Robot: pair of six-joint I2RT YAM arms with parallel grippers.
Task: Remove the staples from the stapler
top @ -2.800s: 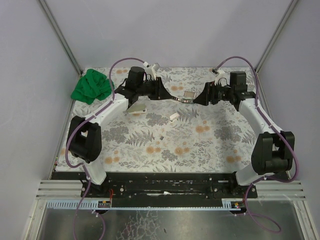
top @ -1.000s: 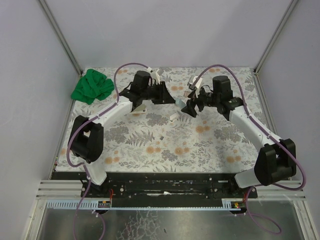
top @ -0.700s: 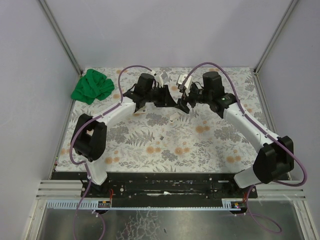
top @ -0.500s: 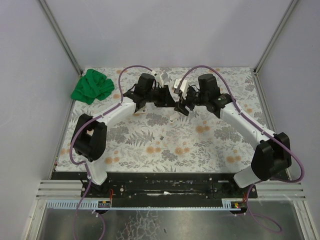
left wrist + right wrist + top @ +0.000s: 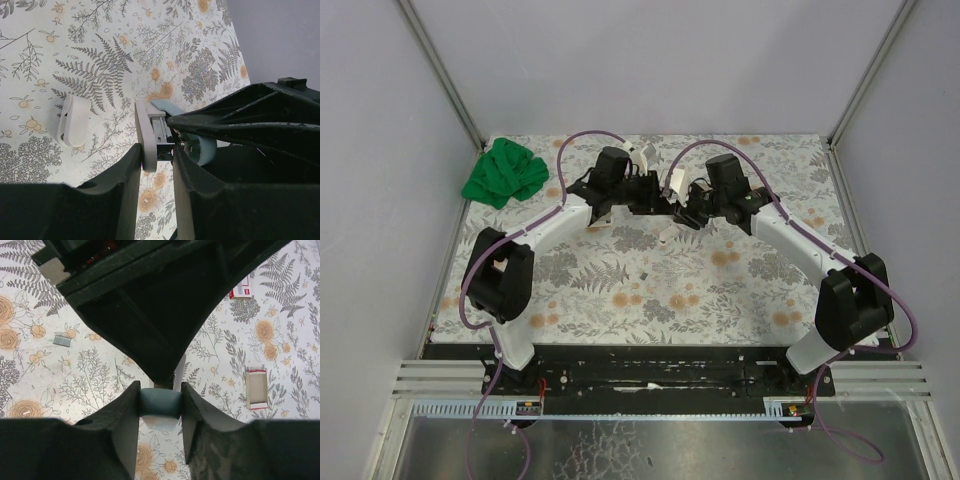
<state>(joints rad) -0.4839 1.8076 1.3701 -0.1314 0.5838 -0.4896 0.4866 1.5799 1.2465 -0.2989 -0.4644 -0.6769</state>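
The stapler, with a grey base (image 5: pixel 148 131) and a blue-grey top (image 5: pixel 201 148), hangs above the far middle of the table between both grippers (image 5: pixel 673 203). My left gripper (image 5: pixel 157 151) is shut on the stapler's grey base and metal middle. My right gripper (image 5: pixel 159 403) is shut on the stapler's blue-grey end (image 5: pixel 159 401), nose to nose with the left gripper (image 5: pixel 150 305). A loose strip of staples (image 5: pixel 61 340) lies on the flowered cloth. The stapler's magazine is mostly hidden by the fingers.
A green cloth (image 5: pixel 503 172) lies at the far left corner. A small grey-white piece (image 5: pixel 72 120) lies on the table below the grippers (image 5: pixel 666 238). Two small red-edged boxes (image 5: pixel 256 388) (image 5: pixel 241 292) lie nearby. Grey walls stand on three sides.
My right gripper has swung left across the table and closed up against the left gripper. The left gripper has shifted slightly right. Both are now clamped on the stapler.
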